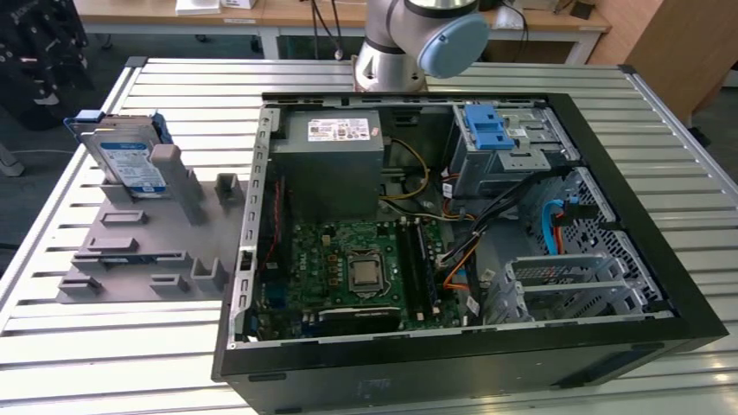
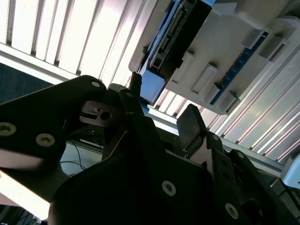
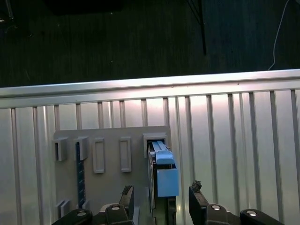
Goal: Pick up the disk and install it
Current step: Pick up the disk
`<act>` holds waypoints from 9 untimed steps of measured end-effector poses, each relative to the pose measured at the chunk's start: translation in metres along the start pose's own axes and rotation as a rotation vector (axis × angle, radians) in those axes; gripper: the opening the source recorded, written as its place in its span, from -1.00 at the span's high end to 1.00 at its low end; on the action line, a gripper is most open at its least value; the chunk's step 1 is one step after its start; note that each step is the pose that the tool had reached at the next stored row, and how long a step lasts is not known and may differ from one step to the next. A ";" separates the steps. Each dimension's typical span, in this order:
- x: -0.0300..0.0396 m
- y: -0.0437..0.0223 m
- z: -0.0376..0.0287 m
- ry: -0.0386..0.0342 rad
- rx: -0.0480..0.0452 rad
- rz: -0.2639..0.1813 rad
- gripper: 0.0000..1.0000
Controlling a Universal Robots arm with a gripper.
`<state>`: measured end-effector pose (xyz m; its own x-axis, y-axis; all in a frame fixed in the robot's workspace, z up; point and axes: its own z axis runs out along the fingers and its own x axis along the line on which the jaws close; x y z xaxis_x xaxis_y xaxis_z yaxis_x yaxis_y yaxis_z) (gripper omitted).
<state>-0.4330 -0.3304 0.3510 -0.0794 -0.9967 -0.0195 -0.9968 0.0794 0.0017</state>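
Your gripper (image 3: 160,187) is hovering over the upright disk (image 3: 164,157), jaws about half open, holding nothing. Centre squarely across its thin edge.

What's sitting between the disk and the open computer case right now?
In the exterior view, posts of the grey holder, then a narrow strip of slatted table. The disk stands upright in that holder, apart from the computer case.
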 end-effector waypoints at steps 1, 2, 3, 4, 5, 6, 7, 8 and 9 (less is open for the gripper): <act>-0.0002 0.0001 0.0004 -0.0001 0.0001 0.000 -0.15; -0.0003 0.0002 0.0008 -0.0001 0.0002 0.000 -0.15; -0.0005 0.0003 0.0011 -0.0001 0.0002 0.000 -0.15; -0.0006 0.0004 0.0015 -0.0001 0.0002 0.000 -0.15; -0.0008 0.0005 0.0018 -0.0001 0.0001 0.000 -0.15; -0.0010 0.0006 0.0022 -0.0001 0.0002 0.000 -0.15; -0.0011 0.0007 0.0026 -0.0001 0.0002 0.000 -0.15; -0.0012 0.0009 0.0031 -0.0001 0.0003 0.000 -0.15; -0.0013 0.0012 0.0036 -0.0002 0.0003 0.000 -0.15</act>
<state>-0.4341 -0.3289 0.3474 -0.0793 -0.9967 -0.0196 -0.9968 0.0793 0.0015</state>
